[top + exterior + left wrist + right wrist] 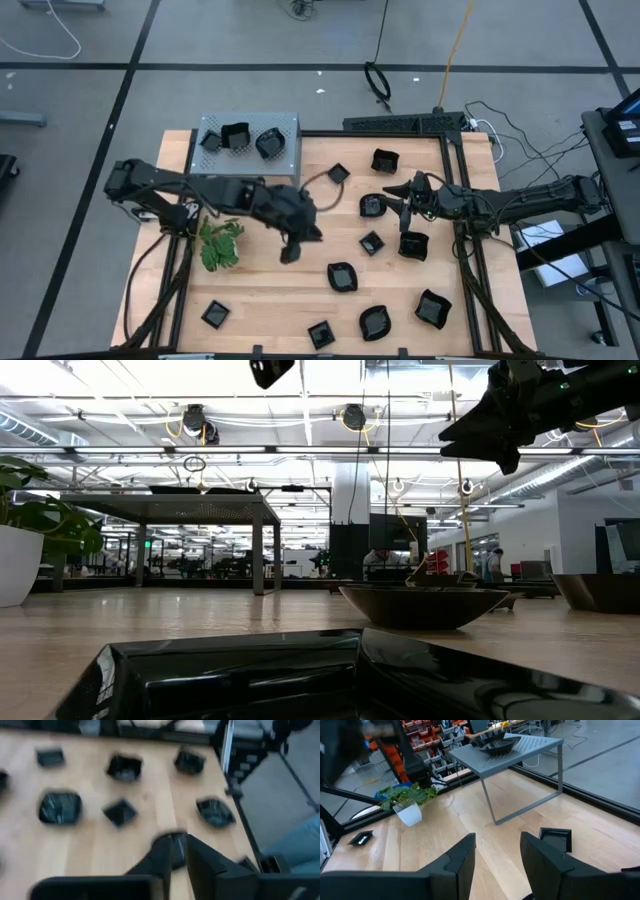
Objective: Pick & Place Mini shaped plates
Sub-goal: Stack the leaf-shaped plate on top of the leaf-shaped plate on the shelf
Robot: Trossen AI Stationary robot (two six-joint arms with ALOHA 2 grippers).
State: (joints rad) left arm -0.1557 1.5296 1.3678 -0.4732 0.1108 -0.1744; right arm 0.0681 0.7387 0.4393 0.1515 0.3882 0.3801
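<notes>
Glossy black mini plates lie scattered on the wooden table (260, 290), among them one (342, 277) near the middle and one (372, 205) by the right gripper. Three more sit on the grey perforated shelf (282, 122) at the far left. My left gripper (291, 250) hovers over the table's middle, right of the plant, slightly open and empty. My right gripper (497, 855) is open and holds nothing. It hangs above the table's right part (405, 210), pointing toward the shelf (520, 750). My left gripper holds nothing between its two fingers (202, 867), reaching down from above. A plate on the table shows beyond the fingertips, blurred. The gripper is lifted clear of the table.
A green plant in a white pot (220, 245) stands at the table's left, close to the left arm. A black frame rail (455, 190) runs along the right edge. Bare wood lies between plant and plates near the front. One plate (300, 680) sits right before the low camera.
</notes>
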